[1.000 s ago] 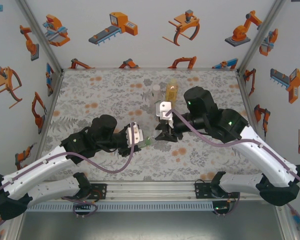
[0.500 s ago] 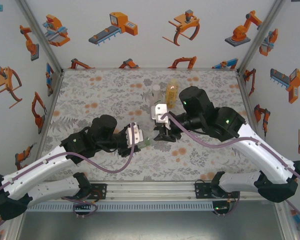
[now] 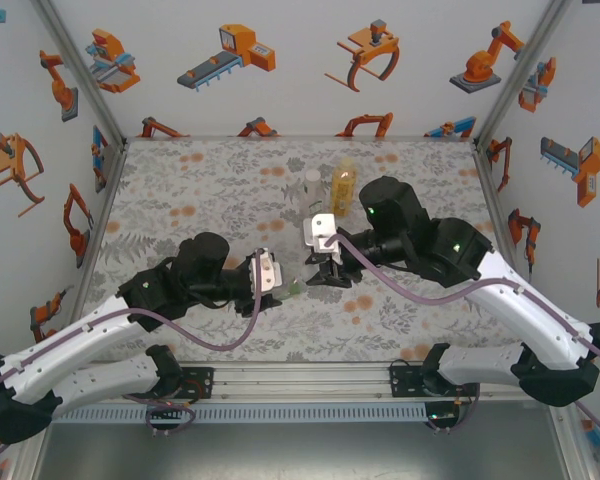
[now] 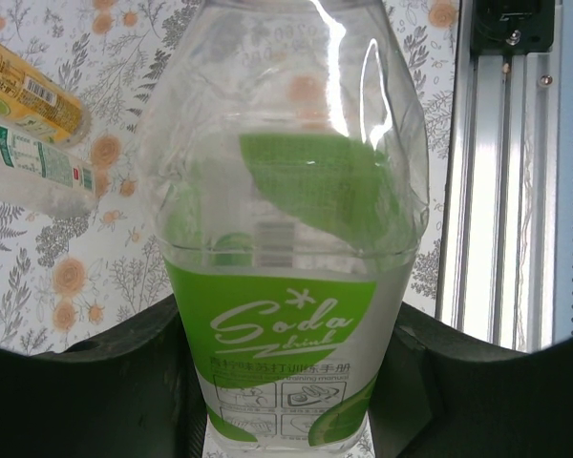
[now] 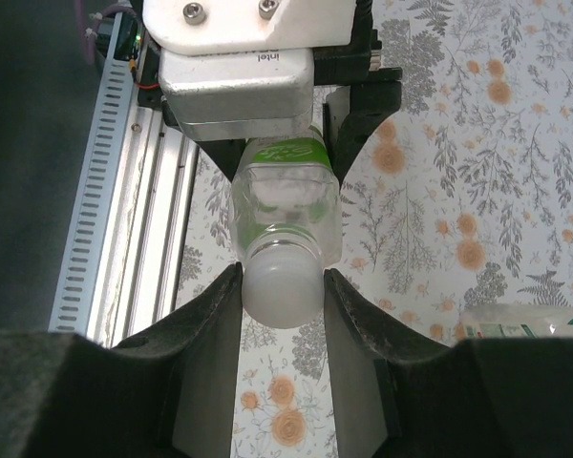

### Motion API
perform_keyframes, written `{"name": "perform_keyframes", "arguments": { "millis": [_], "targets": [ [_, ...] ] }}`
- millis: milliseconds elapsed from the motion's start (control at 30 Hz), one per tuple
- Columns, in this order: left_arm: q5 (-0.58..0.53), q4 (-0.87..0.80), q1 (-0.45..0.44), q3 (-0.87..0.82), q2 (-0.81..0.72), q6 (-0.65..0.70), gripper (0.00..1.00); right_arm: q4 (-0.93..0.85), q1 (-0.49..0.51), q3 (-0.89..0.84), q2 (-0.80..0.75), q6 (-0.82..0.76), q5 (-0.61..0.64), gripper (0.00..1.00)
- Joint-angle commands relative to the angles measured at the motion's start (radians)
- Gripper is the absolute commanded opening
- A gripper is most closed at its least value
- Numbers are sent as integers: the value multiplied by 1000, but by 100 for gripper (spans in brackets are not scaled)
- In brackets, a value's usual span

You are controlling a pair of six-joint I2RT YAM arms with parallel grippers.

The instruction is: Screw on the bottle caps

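the left claw (image 4: 291,377) is closed around the lower, labelled part of a soda bottle (image 4: 286,191). its two dark fingers press against either side of the green label, which reads "soda" in white script. the bottle is clear plastic with a green tint. through its wall the flowered bench (image 3: 180,190) shows plainly, and no liquid level can be made out, so whether anything is in it cannot be told for sure. in the top view this bottle is tilted, neck up, between the two arms, over the near middle of the bench, leaning toward the right arm. the right claw (image 5: 283,301) is closed on the pale round cap (image 5: 281,277) sitting on the bottle's neck, one finger touching each side of it. whether the cap is threaded fully home cannot be told. at the far side of the bench two more bottles stand upright just beside each other, well apart from the claws: a clear bottle (image 3: 312,186) on the left and an amber bottle (image 3: 344,184) with a yellow label on the right. whether the amber colour is drink or plastic cannot be told. the aluminium rail (image 4: 497,191) runs along the bench's near edge.
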Motion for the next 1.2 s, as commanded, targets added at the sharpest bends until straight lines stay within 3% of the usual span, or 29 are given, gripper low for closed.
{"name": "perform_keyframes", "arguments": {
  "millis": [0,700,1167],
  "targets": [
    [49,123,7,24,-9,-28,0,-21,21,-16,11,4,-46,0],
    [62,98,13,42,24,-32,0,-26,75,20,50,47,-2,0],
    [124,99,23,32,27,-49,0,-149,178,118,62,-131,162,0]
  ]
}}
